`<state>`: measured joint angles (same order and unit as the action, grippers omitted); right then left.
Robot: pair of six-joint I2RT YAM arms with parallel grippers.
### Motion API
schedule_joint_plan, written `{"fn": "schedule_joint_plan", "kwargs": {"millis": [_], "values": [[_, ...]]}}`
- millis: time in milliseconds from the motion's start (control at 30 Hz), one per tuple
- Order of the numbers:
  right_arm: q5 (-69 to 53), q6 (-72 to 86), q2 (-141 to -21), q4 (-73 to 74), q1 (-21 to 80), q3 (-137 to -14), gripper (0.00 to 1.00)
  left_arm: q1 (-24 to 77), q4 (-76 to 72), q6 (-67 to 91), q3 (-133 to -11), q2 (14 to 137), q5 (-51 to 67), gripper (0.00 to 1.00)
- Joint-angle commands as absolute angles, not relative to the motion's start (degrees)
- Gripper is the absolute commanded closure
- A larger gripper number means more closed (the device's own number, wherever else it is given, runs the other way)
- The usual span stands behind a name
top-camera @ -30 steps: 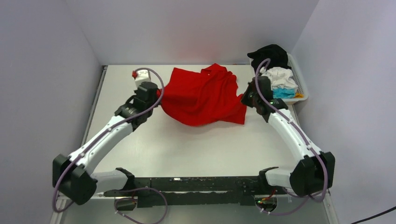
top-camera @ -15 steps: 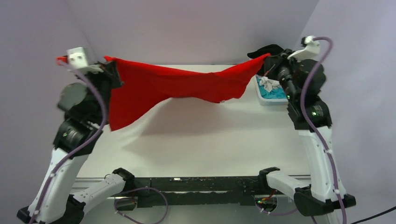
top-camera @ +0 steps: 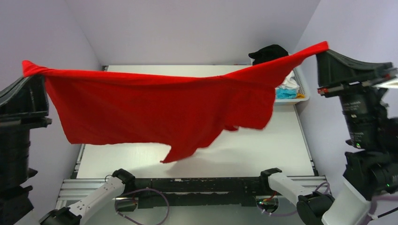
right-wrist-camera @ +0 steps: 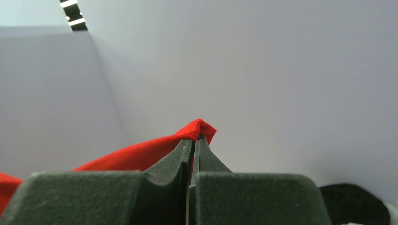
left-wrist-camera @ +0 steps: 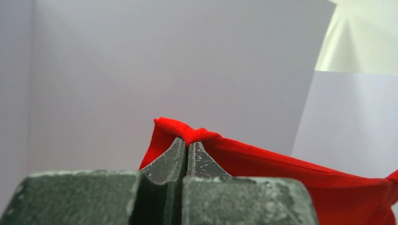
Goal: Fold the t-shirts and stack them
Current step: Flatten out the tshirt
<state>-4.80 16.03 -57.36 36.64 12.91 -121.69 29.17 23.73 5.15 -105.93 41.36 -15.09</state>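
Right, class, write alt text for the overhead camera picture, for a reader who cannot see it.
A bright red t-shirt hangs stretched in the air above a white table, one corner pinched by the left fingers, the other by the right fingers. At the far right, a white basket holds more shirts, a black shirt at its far end.

A plain bright red cloth t-shirt point(top-camera: 155, 108), unpatterned. A white slatted plastic basket point(top-camera: 306, 93) shows a black cloth shirt point(top-camera: 268, 51), a white cloth shirt point(top-camera: 291, 82) and a turquoise cloth shirt point(top-camera: 284, 93). The tabletop point(top-camera: 263, 150) is off-white. The left fingers point(left-wrist-camera: 166, 161) are dark grey with pale scuffs; the right fingers point(right-wrist-camera: 171, 159) are dark grey.
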Motion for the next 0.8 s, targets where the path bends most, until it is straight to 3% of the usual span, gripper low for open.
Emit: {"fn": "schedule_joint_plan", "kwargs": {"millis": [0, 233, 500, 667, 700, 767], "values": [[-3.8, 13.3, -58.3, 36.1, 12.7, -125.7, 1.00, 28.9, 26.2, 3.7, -110.5, 42.5, -9.7, 1.00], [5.1, 11.2, -63.8, 32.9, 12.7, -126.9, 1.00, 28.8, 25.7, 1.7, -111.2, 46.6, -14.3, 1.00], [20.8, 7.7, -76.2, 25.1, 12.7, -112.8, 1.00, 27.2, 20.3, -3.4, -99.5, 62.8, -38.2, 1.00], [21.6, 8.9, -84.7, 14.6, 11.4, -95.4, 0.97, 16.7, 26.7, 9.5, -95.3, 81.0, -28.2, 1.00], [20.1, 9.7, -87.0, 12.7, 10.9, -93.0, 0.96, 15.6, 25.5, 10.5, -93.5, 84.7, -27.2, 0.95], [16.6, 10.8, -93.5, 8.8, 10.7, -89.5, 0.91, 14.0, 23.1, 12.2, -90.9, 92.4, -24.8, 0.73]]}}
